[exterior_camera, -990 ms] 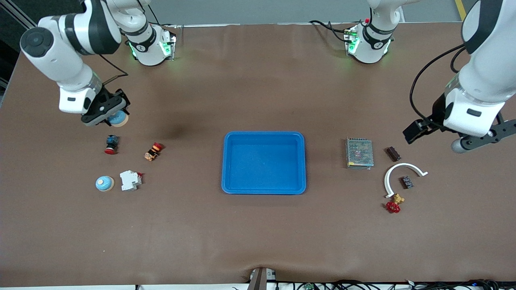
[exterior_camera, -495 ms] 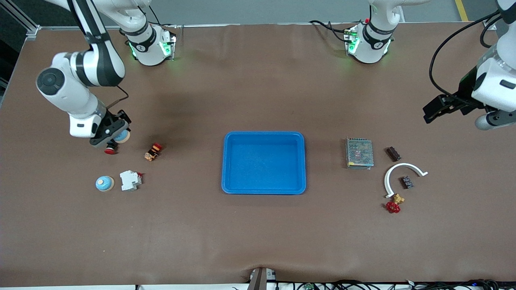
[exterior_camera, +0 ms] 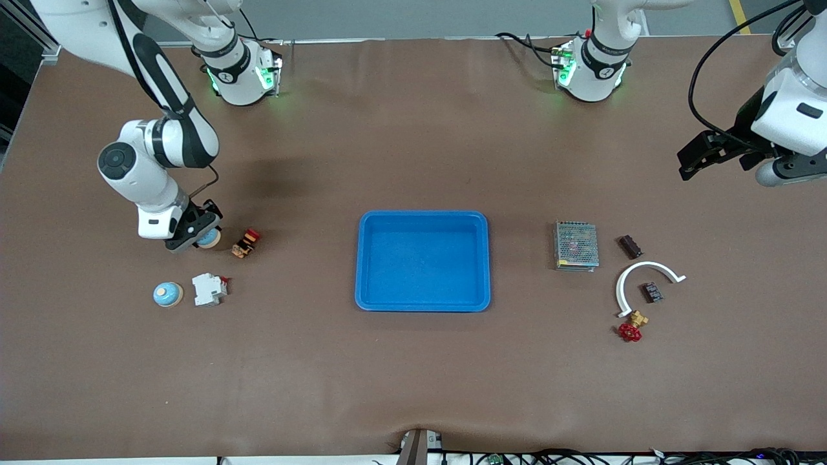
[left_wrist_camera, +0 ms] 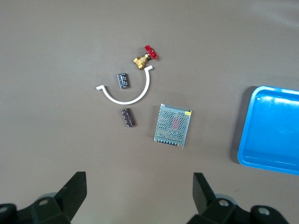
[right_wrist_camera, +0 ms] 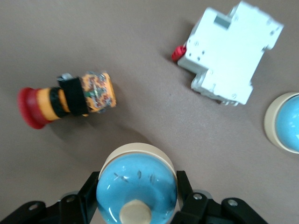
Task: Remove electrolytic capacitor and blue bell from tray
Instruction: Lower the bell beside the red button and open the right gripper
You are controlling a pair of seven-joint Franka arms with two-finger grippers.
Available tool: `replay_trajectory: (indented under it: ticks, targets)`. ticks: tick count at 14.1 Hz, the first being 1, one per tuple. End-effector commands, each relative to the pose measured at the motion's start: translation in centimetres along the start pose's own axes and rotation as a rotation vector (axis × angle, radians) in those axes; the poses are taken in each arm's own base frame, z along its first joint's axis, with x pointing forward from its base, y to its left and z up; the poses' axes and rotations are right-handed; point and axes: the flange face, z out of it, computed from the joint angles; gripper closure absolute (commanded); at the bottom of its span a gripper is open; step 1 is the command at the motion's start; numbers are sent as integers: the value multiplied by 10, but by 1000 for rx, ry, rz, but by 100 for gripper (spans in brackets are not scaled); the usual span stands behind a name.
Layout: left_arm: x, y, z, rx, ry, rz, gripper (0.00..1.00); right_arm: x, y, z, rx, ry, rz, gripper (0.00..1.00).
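Note:
My right gripper is shut on a blue domed bell with a cream base. It holds the bell low over the table beside an orange push button. In the right wrist view the bell sits between the black fingers. A second blue bell rests on the table nearer the front camera. Two small dark capacitor-like parts lie at the left arm's end. My left gripper is open and empty, high above that end; its wrist view shows both parts.
A blue tray lies mid-table. A white breaker lies beside the second bell. A metal mesh box, a white curved strip and a red-handled brass valve lie near the dark parts.
My right arm has carried the bell toward the front camera and the tray, and lower, now covering the blue-and-red button. My left arm has risen and drawn back toward its table end.

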Motion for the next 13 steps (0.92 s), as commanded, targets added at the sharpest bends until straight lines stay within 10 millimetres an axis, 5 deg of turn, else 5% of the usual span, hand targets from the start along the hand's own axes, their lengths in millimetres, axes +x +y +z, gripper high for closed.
replay_trajectory:
  ticks: [1, 13]
  targets:
    - [-12, -3, 0, -33, -18, 16, 0, -1, 0, 3, 1, 1, -17, 53]
    - [-17, -22, 6, -40, -32, 185, 0, 8, -3, 1, -2, 7, -19, 51]
